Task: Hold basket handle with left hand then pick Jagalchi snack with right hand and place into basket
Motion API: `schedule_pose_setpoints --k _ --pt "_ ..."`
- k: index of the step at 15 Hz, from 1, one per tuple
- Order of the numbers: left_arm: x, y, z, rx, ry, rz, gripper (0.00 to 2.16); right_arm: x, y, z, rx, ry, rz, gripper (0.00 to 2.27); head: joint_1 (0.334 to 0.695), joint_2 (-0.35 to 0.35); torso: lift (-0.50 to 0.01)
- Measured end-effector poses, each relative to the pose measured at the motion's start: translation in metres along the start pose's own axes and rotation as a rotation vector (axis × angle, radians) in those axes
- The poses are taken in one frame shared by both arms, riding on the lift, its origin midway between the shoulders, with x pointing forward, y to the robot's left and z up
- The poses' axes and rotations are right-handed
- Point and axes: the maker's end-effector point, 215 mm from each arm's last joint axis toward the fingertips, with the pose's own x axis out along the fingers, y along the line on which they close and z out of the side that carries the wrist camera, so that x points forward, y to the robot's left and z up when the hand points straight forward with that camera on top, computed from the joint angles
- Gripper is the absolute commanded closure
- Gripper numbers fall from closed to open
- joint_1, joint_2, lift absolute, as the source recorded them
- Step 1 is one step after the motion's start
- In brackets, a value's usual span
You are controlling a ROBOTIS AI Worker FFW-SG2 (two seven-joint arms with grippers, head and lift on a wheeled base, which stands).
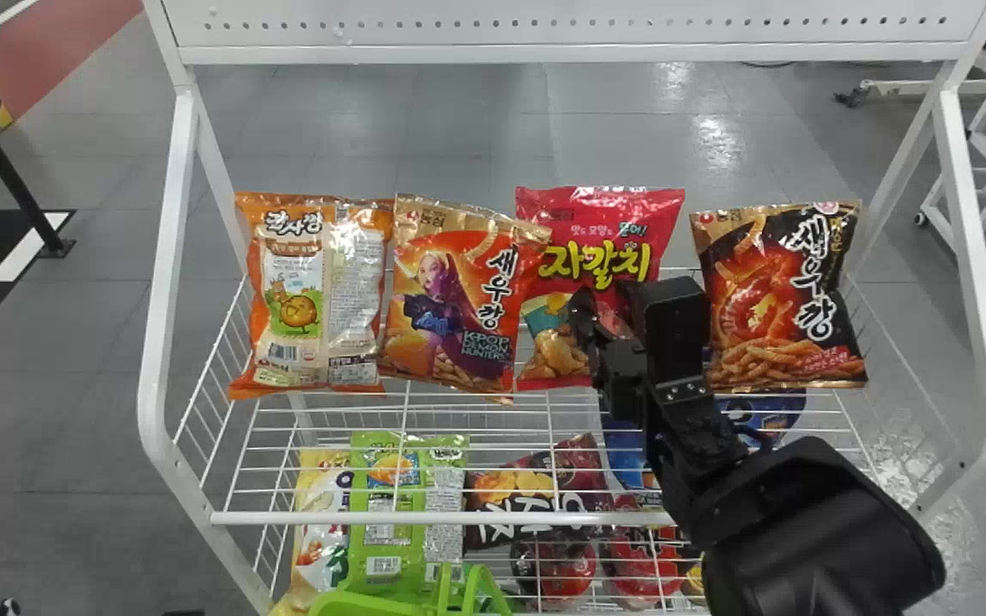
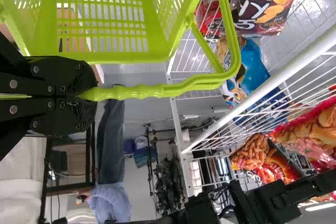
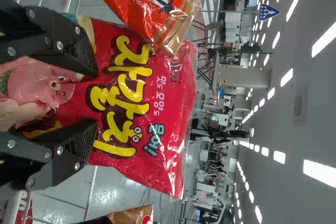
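Okay, on my left side I have the black two-fingered end effector (image 2: 89, 96) clenched around the slim lime-green plastic handle (image 2: 173, 88) of a slotted lime-green basket (image 2: 113, 55). Going by the head view, the basket sits between six and seven o'clock, low at the near edge.

My right black end effector (image 1: 602, 315) comes in from five o'clock on its dark arm, and its fingers are spread apart, so it is grasping nothing. They are over the lower part of the shiny red-pink Jagalchi snack (image 1: 600, 201), with its yellow lettering showing between and beyond the tips in the right wrist view. I cannot tell whether they touch the bag.

That snack stands upright on the top tier of a white wire rack (image 1: 442, 518). At its nine o'clock, an orange-and-gold bag (image 1: 459, 299) slightly overlaps it, and farther out that way is an orange bag with a cartoon potato (image 1: 296, 299). At its three o'clock stands a black-and-gold bag (image 1: 780, 299). On the lower tier, at its seven o'clock, I see a dark maroon bag (image 1: 536, 488) beside a bright green bag (image 1: 386, 539).
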Motion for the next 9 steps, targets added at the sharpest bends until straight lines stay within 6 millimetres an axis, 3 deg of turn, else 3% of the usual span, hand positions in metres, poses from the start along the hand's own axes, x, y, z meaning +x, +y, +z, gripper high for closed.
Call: schedule_pose_setpoints --k 4,9 --pt "0.005 0.002 0.002 -0.001 0.005 0.002 1.71 -0.013 -0.019 0.009 0.002 -0.037 -0.061 1.89 0.695 -0.019 -0.01" --pt "0.009 0.0 -0.001 0.003 0.015 -0.002 1.71 -0.029 -0.028 0.014 0.018 -0.065 -0.073 1.89 0.695 -0.045 -0.01"
